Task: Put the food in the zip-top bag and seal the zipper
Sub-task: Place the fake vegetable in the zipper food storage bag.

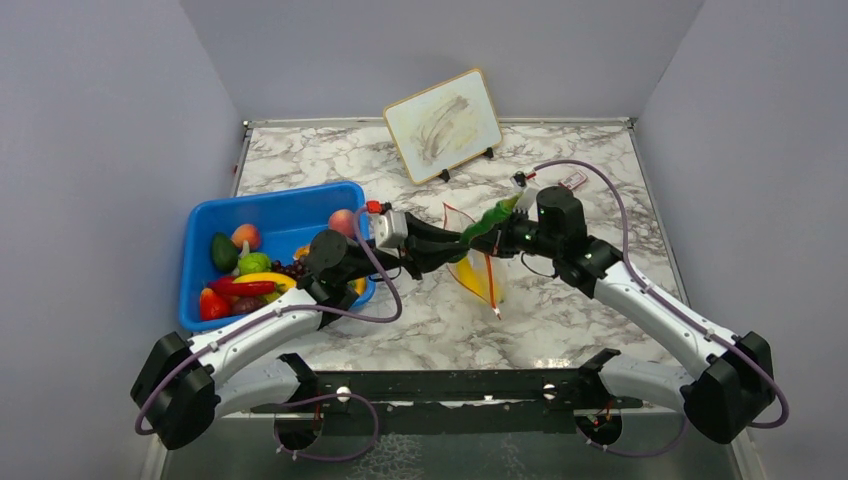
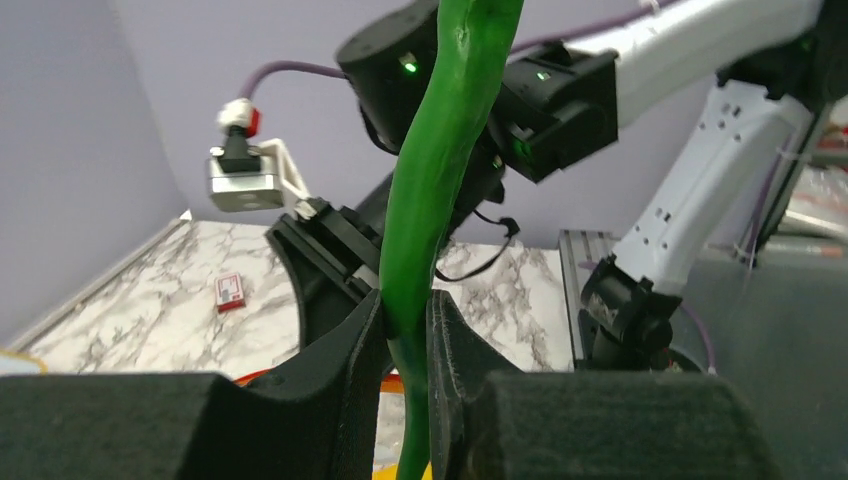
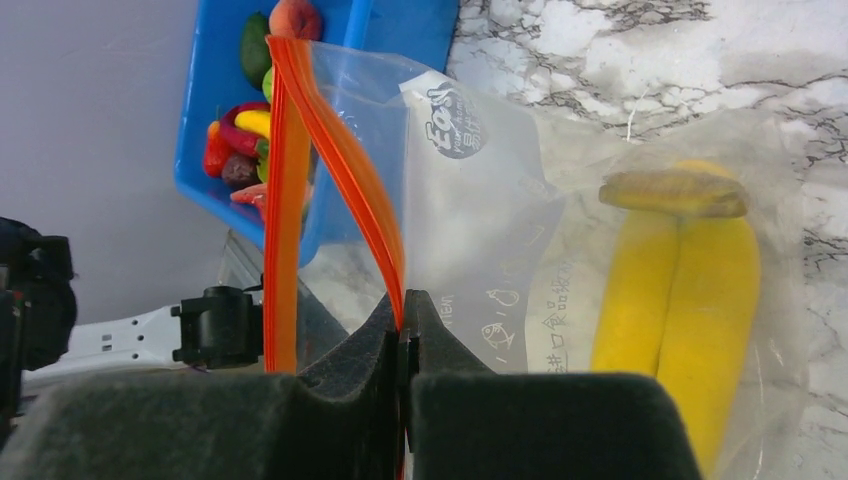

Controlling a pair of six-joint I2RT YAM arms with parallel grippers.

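My left gripper point(image 1: 464, 239) point(image 2: 405, 320) is shut on a long green toy pepper point(image 1: 492, 219) point(image 2: 440, 150), which sticks up between the jaws just above the bag's mouth. The zip-top bag point(image 1: 481, 278) point(image 3: 480, 200) is lifted off the table at its top and its mouth gapes. My right gripper point(image 1: 500, 243) point(image 3: 403, 310) is shut on one side of the orange-red zipper point(image 3: 345, 150). Yellow bananas point(image 3: 680, 290) lie inside the bag. More food point(image 1: 240, 285) sits in the blue bin point(image 1: 200, 270).
The blue bin stands at the left, close behind my left arm. A framed whiteboard point(image 1: 443, 125) leans at the back centre. A small red and white card point(image 1: 572, 180) point(image 2: 229, 291) lies on the marble table behind my right wrist.
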